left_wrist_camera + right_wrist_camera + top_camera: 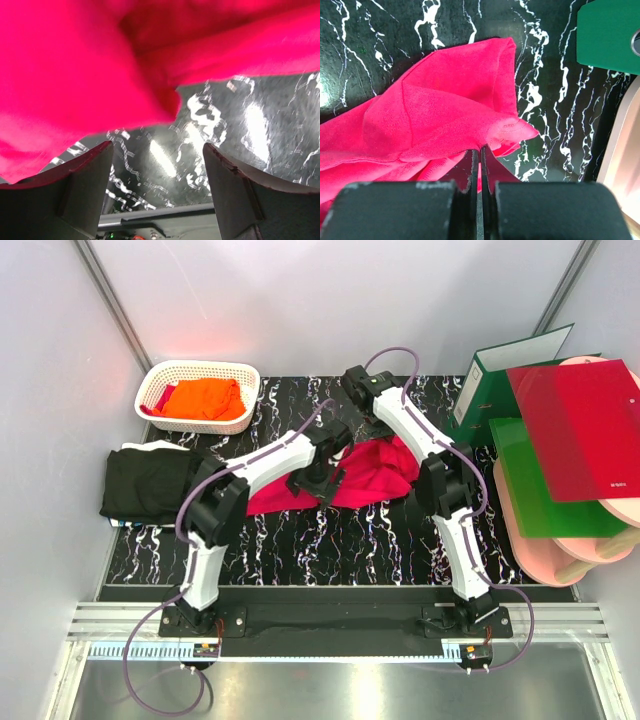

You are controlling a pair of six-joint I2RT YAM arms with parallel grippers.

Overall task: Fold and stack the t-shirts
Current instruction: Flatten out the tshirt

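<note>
The black t-shirt lies roughly folded at the left of the table, seemingly done. The orange t-shirt sits bunched in the basket. Mid-table the pink t-shirt is crumpled: the left end effector hangs spread beside it, and the right end effector pinches its edge. Most of the folding and some of the stacking remain.

Top view looks down, wrist views close, all share pink t-shirt
</note>
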